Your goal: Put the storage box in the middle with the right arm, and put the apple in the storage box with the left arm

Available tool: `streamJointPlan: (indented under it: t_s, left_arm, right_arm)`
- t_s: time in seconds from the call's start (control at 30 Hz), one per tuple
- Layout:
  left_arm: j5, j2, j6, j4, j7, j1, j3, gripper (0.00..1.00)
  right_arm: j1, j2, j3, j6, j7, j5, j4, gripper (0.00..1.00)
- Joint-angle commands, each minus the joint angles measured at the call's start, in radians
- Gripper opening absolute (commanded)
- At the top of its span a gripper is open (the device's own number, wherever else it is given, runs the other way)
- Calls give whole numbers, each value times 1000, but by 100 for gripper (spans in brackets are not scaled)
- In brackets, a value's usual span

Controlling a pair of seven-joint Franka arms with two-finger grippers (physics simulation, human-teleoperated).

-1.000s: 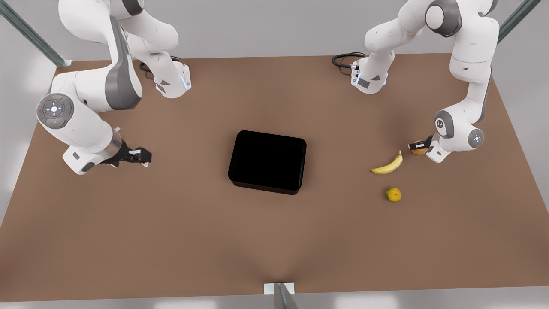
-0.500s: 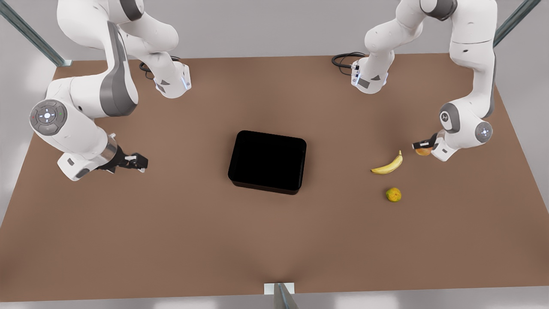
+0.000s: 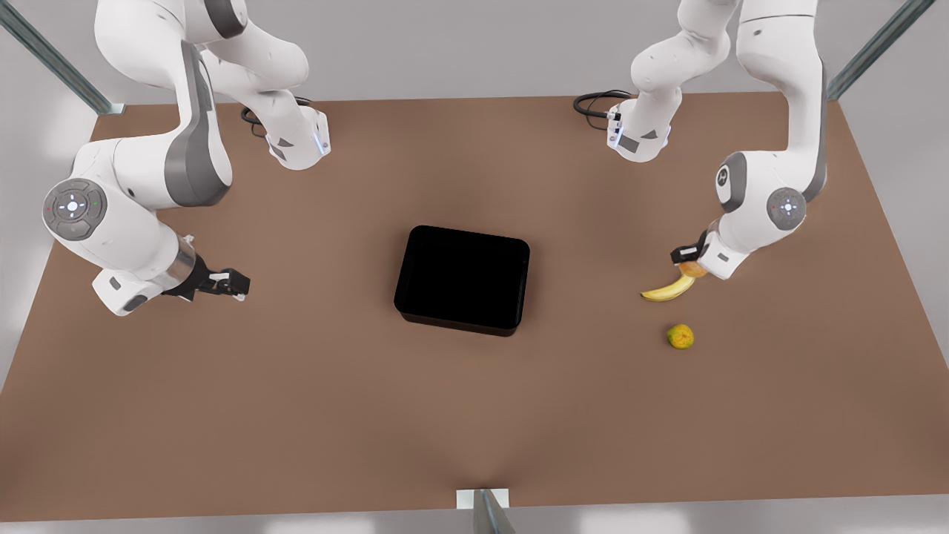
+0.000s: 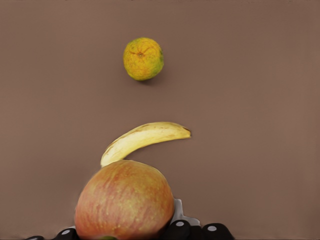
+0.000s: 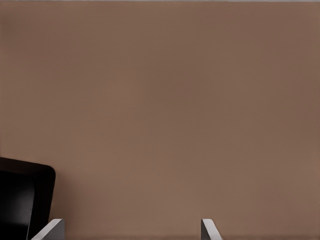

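The glossy black storage box (image 3: pixel 463 278) sits at the table's middle; one of its corners shows in the right wrist view (image 5: pixel 20 200). The reddish-orange apple (image 3: pixel 691 268) (image 4: pixel 125 200) is held in my left gripper (image 3: pixel 689 261), which is shut on it, at the front view's right, above the banana's upper end. My right gripper (image 3: pixel 236 285) (image 5: pixel 130 232) hovers low at the front view's left, well apart from the box. It is open, with bare table between its fingers.
A yellow banana (image 3: pixel 669 288) (image 4: pixel 142 141) lies just below the held apple. A yellow-green round fruit (image 3: pixel 680 336) (image 4: pixel 143 58) lies nearer the table's front edge. Both arm bases stand at the far edge, with a black cable (image 3: pixel 593 102) beside each.
My left gripper, shut on the apple, has carried it toward the front view's left, over the banana's end. My right gripper has drawn back slightly toward the front view's left.
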Motion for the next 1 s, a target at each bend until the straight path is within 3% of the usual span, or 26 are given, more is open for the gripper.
streamJointPlan:
  t_s: [0.0,0.1,0.3,0.33,0.4,0.43,0.57,0.6,0.73,0.77,0.97]
  left_arm:
    - [-69,0,-6,9,-14,-59,-14,71]
    - [-130,16,-9,70,-228,-97,-161,71]
    - [-125,180,37,268,-564,-458,-143,71]
    - [-122,206,37,309,-606,-517,-115,71]
    - [-125,253,35,369,-632,-866,208,71]
    - [-130,282,37,403,-647,-958,288,71]
    - [-130,362,46,484,-681,-1016,325,71]
    - [-154,384,46,517,-686,-1154,466,71]
    - [-178,451,48,589,-710,-1206,494,71]
    - [-178,465,48,604,-721,-1214,494,100]
    - [-156,471,55,624,-752,-1208,492,100]
  right_arm:
    - [0,0,0,0,0,0,0,100]
    - [0,0,0,0,2,0,0,100]
    - [-2,0,0,0,8,0,0,100]
    - [-2,0,0,0,8,0,0,100]
    - [-3,0,0,0,8,0,0,100]
    - [-5,0,0,0,8,0,0,100]
    - [-9,0,0,0,6,0,0,100]
    - [-9,0,0,2,6,0,0,100]
    - [-9,6,0,2,8,0,2,100]
    - [-11,6,0,2,8,0,2,100]
    - [-9,6,0,0,9,0,12,100]
